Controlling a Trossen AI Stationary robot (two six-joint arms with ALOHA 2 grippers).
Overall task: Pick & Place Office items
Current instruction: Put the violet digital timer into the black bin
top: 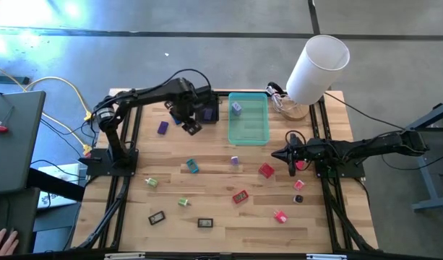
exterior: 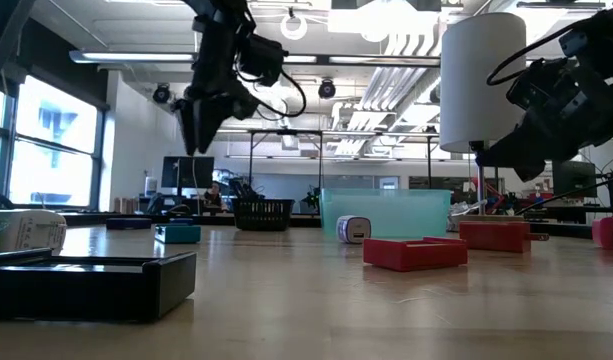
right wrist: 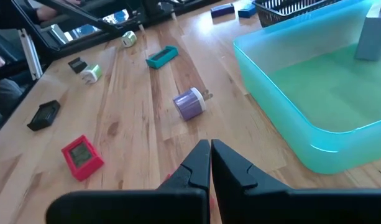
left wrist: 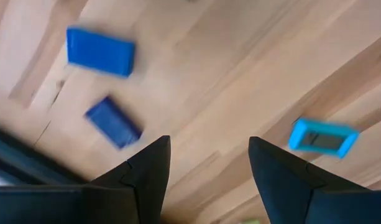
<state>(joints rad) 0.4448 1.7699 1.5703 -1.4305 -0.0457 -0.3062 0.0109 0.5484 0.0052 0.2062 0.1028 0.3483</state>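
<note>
The office items lie scattered flat on the wooden table: red pieces (top: pixel 267 170) (top: pixel 240 196), a pink one (top: pixel 280 215), a teal one (top: pixel 192 166), green ones (top: pixel 151 182), black ones (top: pixel 157 217) and a purple one (top: pixel 162 128). My left gripper (top: pixel 188 121) (left wrist: pixel 209 168) hangs open above the far left part of the table. Two blue-looking pieces (left wrist: pixel 100 51) and a teal piece (left wrist: pixel 322 137) lie on the wood below it. My right gripper (top: pixel 277 154) (right wrist: pixel 210 163) is shut and points left, low over the table. A purple-and-white piece (right wrist: pixel 190 102) lies ahead of it.
The translucent teal tray (top: pixel 248 117) (right wrist: pixel 314 93) stands at the far middle with a small grey-blue piece (top: pixel 236 107) in it. A small black tray (top: pixel 207 110) sits at its left. A tall white cylinder (top: pixel 319 61) stands at the far right. A pink piece (top: pixel 300 165) lies beside my right gripper.
</note>
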